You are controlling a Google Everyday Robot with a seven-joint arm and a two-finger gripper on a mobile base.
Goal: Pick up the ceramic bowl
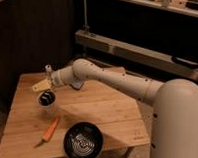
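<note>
Your gripper hangs over the left part of the table. The cup stands on the tabletop just below and in front of the claw. Nearer you and slightly right of the claw lies the carrot. The ceramic bowl sits further right, beside the carrot, at the table's near edge. The arm stretches away to the claw's right.

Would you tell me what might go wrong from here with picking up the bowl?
The open pincer hangs right by the small white cup, far from the glossy black ceramic bowl; swinging over may knock the cup or the orange carrot-like piece. The bowl sits near the front edge of the wooden table, so a push could tip it off.
</note>
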